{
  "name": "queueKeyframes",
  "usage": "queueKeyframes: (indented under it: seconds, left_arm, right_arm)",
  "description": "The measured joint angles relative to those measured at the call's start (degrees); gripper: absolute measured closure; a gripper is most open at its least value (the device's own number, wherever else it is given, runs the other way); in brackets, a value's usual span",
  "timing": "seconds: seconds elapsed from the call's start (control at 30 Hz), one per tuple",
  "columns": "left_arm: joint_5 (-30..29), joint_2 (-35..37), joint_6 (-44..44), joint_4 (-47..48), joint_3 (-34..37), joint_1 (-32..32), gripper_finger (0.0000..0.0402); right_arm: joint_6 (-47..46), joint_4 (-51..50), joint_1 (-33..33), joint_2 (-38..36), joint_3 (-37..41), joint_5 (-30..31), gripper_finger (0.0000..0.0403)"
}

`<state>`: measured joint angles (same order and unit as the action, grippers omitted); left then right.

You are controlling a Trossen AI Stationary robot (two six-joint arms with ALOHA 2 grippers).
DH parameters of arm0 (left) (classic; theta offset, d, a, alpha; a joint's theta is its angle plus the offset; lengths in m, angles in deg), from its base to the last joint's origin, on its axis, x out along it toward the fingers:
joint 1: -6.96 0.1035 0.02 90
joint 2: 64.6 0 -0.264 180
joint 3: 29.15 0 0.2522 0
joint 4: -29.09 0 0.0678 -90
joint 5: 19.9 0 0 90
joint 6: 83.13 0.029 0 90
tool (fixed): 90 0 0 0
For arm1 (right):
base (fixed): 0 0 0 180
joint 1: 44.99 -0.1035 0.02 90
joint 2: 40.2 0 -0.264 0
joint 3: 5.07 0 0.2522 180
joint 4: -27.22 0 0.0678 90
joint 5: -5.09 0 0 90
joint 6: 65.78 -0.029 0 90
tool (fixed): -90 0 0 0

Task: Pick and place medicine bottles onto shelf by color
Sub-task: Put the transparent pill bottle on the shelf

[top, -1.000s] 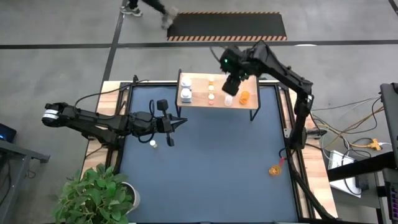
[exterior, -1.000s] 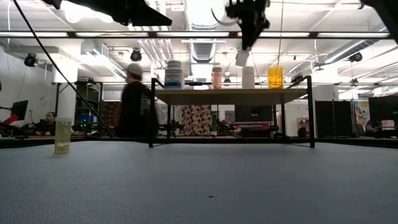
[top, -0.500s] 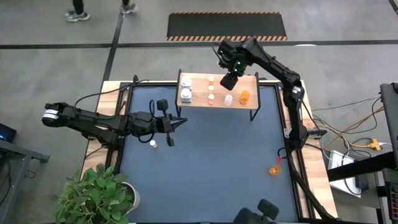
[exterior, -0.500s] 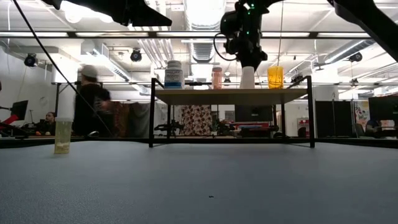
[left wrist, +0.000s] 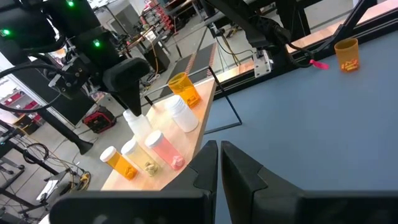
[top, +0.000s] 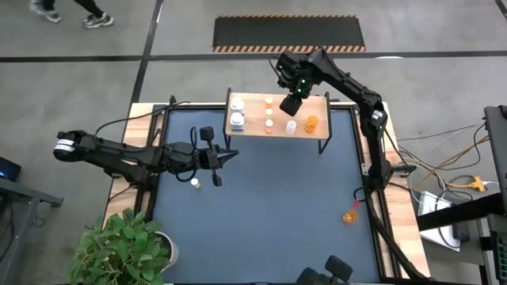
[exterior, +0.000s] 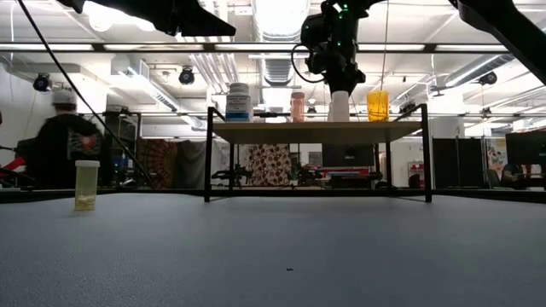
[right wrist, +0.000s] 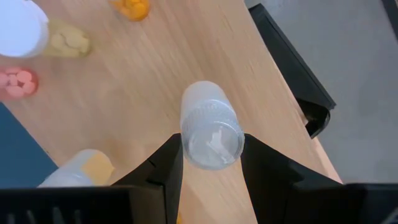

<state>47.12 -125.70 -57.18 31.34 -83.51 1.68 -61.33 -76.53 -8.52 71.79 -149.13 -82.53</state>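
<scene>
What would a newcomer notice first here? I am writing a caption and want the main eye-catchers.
The right gripper over the far edge of the shelf, its fingers on either side of a clear white bottle standing on the board. Then the row of bottles already there, the orange one brightest. The left gripper waits shut over the blue mat, near a stray small bottle.

no readable text, bottle labels too small

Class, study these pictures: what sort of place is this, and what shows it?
Probably an industrial lab or workshop: exposed ceiling ducts, equipment racks behind the table, and loose cables on a concrete floor.
</scene>
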Motion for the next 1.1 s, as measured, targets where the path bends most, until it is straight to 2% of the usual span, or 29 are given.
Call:
queueKeyframes:
  seconds: [0.4, 0.7, 0.87, 1.1]
  left_arm:
    - [0.0, 0.0, 0.0, 0.0, 0.0, 0.0, 0.04]
    - [0.0, 0.0, 0.0, 0.0, 0.0, 0.0, 0.04]
    - [0.0, 0.0, 0.0, 0.0, 0.0, 0.0, 0.04]
    - [0.0, 0.0, 0.4, 0.0, 0.0, 0.0, 0.04]
  right_arm:
    - [-0.3, 0.0, -0.7, 0.5, 0.1, 0.1, 0.0215]
    - [-0.4, 0.0, -0.7, -0.1, -2.3, 0.2, 0.0211]
    - [-0.4, 0.0, -0.7, -1.4, -4.1, 0.4, 0.0233]
    - [-0.5, 0.0, -0.7, -1.0, -3.9, 0.6, 0.0327]
